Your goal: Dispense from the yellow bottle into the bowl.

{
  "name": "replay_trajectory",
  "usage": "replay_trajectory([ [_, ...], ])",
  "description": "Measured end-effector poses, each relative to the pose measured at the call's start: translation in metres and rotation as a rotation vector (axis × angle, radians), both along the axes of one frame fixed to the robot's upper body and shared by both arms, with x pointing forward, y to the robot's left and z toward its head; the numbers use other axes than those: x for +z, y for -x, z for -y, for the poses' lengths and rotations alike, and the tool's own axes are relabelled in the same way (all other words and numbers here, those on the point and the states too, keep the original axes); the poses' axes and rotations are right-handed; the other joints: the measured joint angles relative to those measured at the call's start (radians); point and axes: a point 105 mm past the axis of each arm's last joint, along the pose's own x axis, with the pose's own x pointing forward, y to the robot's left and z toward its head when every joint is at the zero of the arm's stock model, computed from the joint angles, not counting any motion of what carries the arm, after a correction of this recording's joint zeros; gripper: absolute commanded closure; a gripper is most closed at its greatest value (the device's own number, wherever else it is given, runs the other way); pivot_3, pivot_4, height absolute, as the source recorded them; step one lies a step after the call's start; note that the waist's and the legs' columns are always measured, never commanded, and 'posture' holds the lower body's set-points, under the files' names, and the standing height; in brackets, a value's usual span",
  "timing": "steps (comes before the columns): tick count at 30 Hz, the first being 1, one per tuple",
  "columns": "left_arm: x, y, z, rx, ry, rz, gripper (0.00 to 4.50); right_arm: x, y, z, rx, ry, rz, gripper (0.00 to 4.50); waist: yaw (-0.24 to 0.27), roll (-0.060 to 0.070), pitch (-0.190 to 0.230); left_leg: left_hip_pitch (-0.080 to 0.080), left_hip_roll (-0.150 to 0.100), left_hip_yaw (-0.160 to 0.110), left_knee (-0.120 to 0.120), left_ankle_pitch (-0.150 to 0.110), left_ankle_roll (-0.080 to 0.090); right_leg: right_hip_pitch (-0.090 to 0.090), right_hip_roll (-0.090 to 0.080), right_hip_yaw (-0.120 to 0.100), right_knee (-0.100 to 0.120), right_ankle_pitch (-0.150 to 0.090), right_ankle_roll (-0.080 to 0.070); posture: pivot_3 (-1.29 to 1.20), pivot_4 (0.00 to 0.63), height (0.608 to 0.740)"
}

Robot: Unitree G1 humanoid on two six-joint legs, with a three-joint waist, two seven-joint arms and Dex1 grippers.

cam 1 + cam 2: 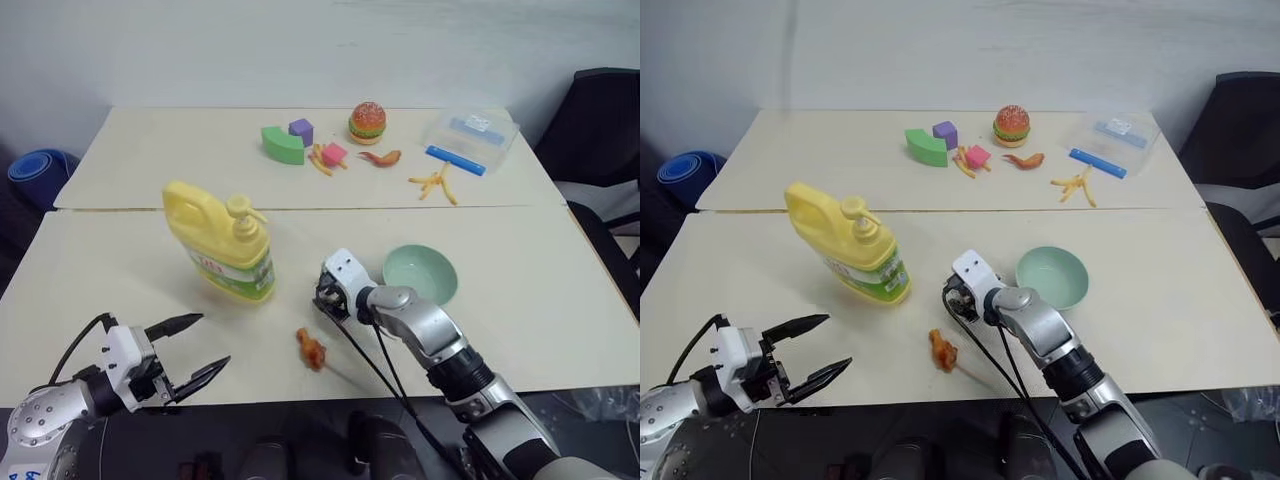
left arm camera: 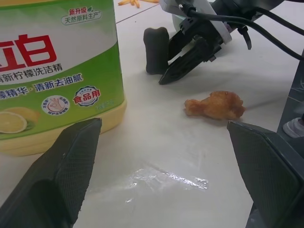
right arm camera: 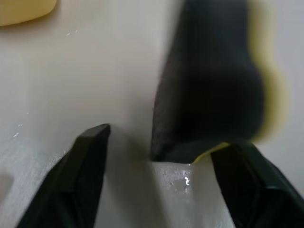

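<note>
Jaws: left gripper [image 1: 195, 347] spread wide, empty; right gripper [image 2: 164, 59] parted around a black object [image 2: 156, 50]. Bowl [image 1: 420, 274] empty. Bottle [image 1: 222, 242] upright.

Silver metal forearms, black jointed wrists, white wrist housings, black tapered jaws, trailing black cables

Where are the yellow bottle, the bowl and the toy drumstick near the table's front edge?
yellow bottle [image 1: 222, 245], left eye view, on its body.
bowl [image 1: 420, 274], left eye view, on its inside.
toy drumstick [image 2: 216, 105], left wrist view, on its meaty end.
</note>
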Motion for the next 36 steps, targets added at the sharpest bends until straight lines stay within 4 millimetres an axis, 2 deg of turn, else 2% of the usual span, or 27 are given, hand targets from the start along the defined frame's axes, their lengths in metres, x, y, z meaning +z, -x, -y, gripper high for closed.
replay_trajectory([
  [4, 0.003, -0.005, 0.003, -0.018, 0.002, 0.022, 0.00, 0.000, 0.001, 0.002, 0.007, -0.025, 0.001, 3.72, -0.007, 0.000, 0.000, 0.000, 0.000, 0.000, 0.000, 0.000, 0.000, 0.000, 0.000, 0.000, 0.000, 0.000, 0.000, 0.00, 0.150, 0.740],
  [6, 0.003, -0.007, 0.005, -0.028, 0.005, 0.025, 0.00, -0.001, 0.004, 0.002, 0.025, -0.037, -0.005, 4.11, -0.009, 0.000, 0.000, 0.000, 0.000, 0.000, 0.000, 0.000, 0.000, 0.000, 0.000, 0.000, 0.000, 0.000, 0.000, 0.00, 0.150, 0.740],
  [10, 0.001, -0.011, 0.008, -0.045, 0.007, 0.027, 0.00, 0.011, 0.012, 0.009, 0.054, -0.134, -0.011, 4.11, -0.008, 0.001, 0.001, -0.001, 0.000, 0.000, 0.000, 0.000, 0.000, 0.000, 0.000, 0.000, 0.000, 0.000, 0.000, 0.00, 0.150, 0.740],
  [13, -0.001, -0.012, 0.009, -0.049, 0.007, 0.025, 0.00, 0.040, 0.022, 0.014, 0.124, -0.228, 0.062, 4.11, -0.007, 0.002, 0.001, -0.001, 0.000, 0.000, 0.000, 0.000, 0.000, 0.000, 0.000, 0.000, -0.001, 0.000, 0.000, 0.00, 0.150, 0.740],
  [15, -0.001, -0.012, 0.010, -0.057, 0.011, 0.035, 0.00, 0.067, 0.027, 0.026, 0.159, -0.293, 0.137, 4.11, -0.006, 0.002, 0.001, -0.001, 0.000, 0.000, 0.000, 0.000, 0.000, 0.000, 0.000, 0.000, -0.001, 0.000, 0.001, 0.00, 0.150, 0.740],
  [18, -0.002, -0.011, 0.012, -0.066, 0.014, 0.035, 0.00, 0.115, 0.033, 0.071, 0.154, -0.368, 0.269, 4.11, 0.008, 0.003, 0.002, -0.001, -0.001, 0.000, 0.000, -0.001, 0.001, 0.000, -0.001, 0.000, -0.003, 0.001, 0.001, 0.00, 0.150, 0.740],
  [20, -0.002, -0.011, 0.012, -0.073, 0.015, 0.037, 0.00, 0.135, 0.035, 0.105, 0.111, -0.333, 0.336, 4.11, 0.016, 0.003, 0.002, 0.000, 0.000, 0.000, 0.000, -0.001, 0.002, 0.001, -0.001, 0.000, -0.004, 0.001, 0.001, 0.00, 0.150, 0.740],
  [21, -0.001, -0.011, 0.013, -0.075, 0.016, 0.041, 0.00, 0.136, 0.035, 0.123, 0.082, -0.286, 0.339, 4.11, 0.021, 0.002, 0.002, -0.001, 0.000, -0.001, 0.000, -0.001, 0.002, 0.001, -0.001, 0.000, -0.008, 0.001, 0.001, 0.00, 0.150, 0.740],
  [23, -0.002, -0.012, 0.014, -0.076, 0.024, 0.042, 0.00, 0.123, 0.032, 0.172, -0.023, -0.186, 0.294, 4.11, 0.029, 0.002, 0.002, 0.000, -0.001, 0.000, 0.000, -0.001, 0.002, 0.003, -0.001, 0.000, -0.010, 0.001, 0.001, 0.00, 0.150, 0.740],
  [25, -0.005, -0.014, 0.016, -0.077, 0.045, 0.037, 0.00, 0.100, 0.024, 0.246, -0.237, -0.080, 0.238, 4.11, 0.039, 0.002, 0.001, 0.001, -0.002, 0.004, 0.000, -0.001, 0.005, 0.003, -0.001, 0.002, -0.010, 0.001, 0.002, 0.00, 0.150, 0.740],
  [26, -0.007, -0.014, 0.016, -0.077, 0.051, 0.030, 0.00, 0.090, 0.025, 0.271, -0.303, -0.037, 0.222, 4.11, 0.039, 0.002, 0.001, 0.002, -0.002, 0.005, 0.000, -0.001, 0.005, 0.003, -0.001, 0.003, -0.010, 0.002, 0.003, 0.00, 0.150, 0.740],
  [27, -0.008, -0.014, 0.017, -0.083, 0.052, 0.027, 0.00, 0.080, 0.025, 0.286, -0.335, -0.006, 0.206, 4.11, 0.039, 0.002, 0.001, 0.002, -0.002, 0.006, 0.000, -0.001, 0.005, 0.003, 0.000, 0.004, -0.009, 0.002, 0.003, 0.00, 0.150, 0.740],
  [28, -0.008, -0.015, 0.019, -0.092, 0.053, 0.030, 0.00, 0.071, 0.025, 0.294, -0.347, 0.016, 0.194, 4.11, 0.033, 0.002, 0.002, 0.002, -0.001, 0.007, 0.000, -0.001, 0.005, 0.003, 0.000, 0.005, -0.009, 0.002, 0.003, 0.00, 0.150, 0.740],
  [32, -0.003, -0.021, 0.024, -0.118, 0.056, 0.053, 0.00, 0.038, 0.021, 0.312, -0.368, 0.081, 0.143, 2.85, 0.011, 0.004, 0.002, 0.003, 0.000, 0.012, 0.000, 0.000, 0.003, 0.003, 0.001, 0.005, -0.004, 0.002, 0.004, 0.00, 0.150, 0.740],
  [36, -0.003, -0.019, 0.022, -0.129, 0.086, 0.019, 0.00, 0.028, 0.021, 0.316, -0.336, 0.124, 0.150, 1.50, 0.012, 0.005, 0.003, 0.005, 0.000, 0.012, 0.000, 0.000, 0.003, 0.001, 0.001, 0.007, -0.002, 0.002, 0.004, 0.00, 0.150, 0.740],
])
